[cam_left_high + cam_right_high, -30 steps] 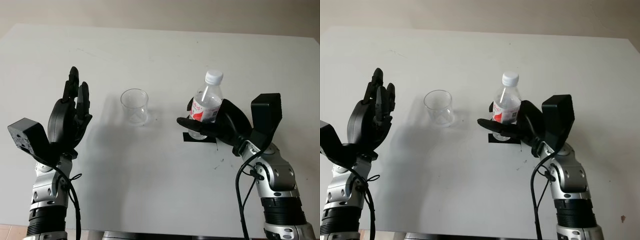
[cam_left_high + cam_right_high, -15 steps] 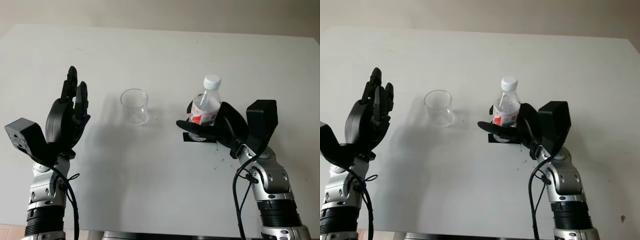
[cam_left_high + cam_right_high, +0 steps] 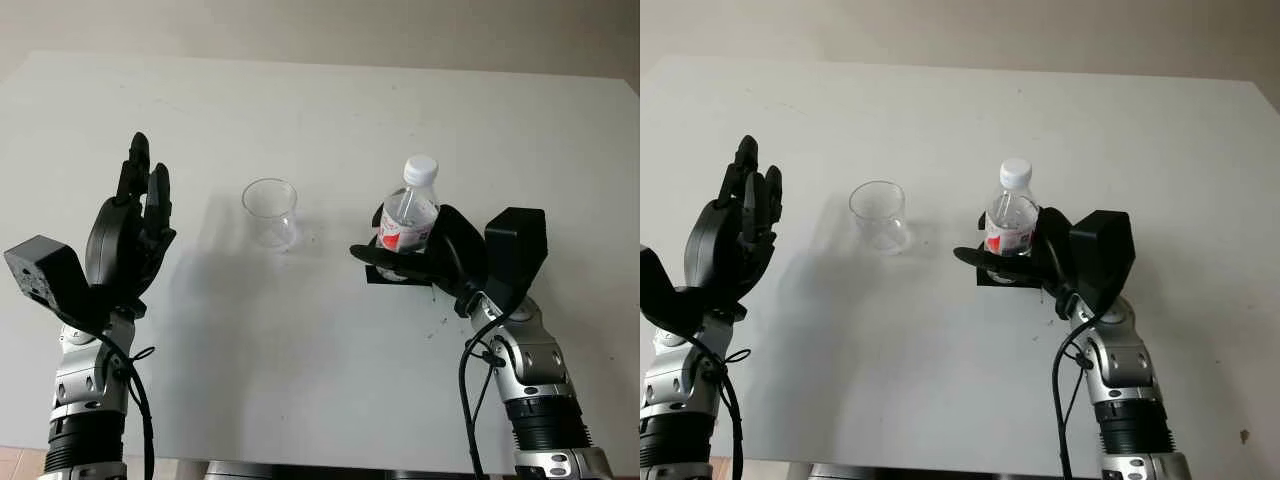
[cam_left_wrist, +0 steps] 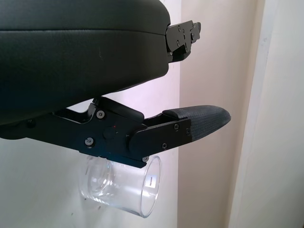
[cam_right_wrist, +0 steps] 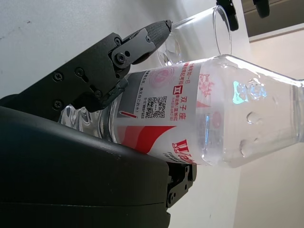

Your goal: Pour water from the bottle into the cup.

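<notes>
White table (image 3: 320,110) spreads under both arms. On the left side the left hand (image 3: 128,235) is raised above the surface, open and holding nothing, well apart from the cup. Right of centre the right hand (image 3: 440,262) is clamped around the lower body of the bottle (image 3: 408,218) (upright, white cap on, red-and-white label), which stands over a black mark (image 3: 378,274). Between the hands stands the clear cup (image 3: 270,212), upright on the table.

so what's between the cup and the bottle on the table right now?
Bare white table, seen in both eye views. The cup stands apart from the bottle, which the right hand grips; the open left hand is raised on the cup's far side.
</notes>
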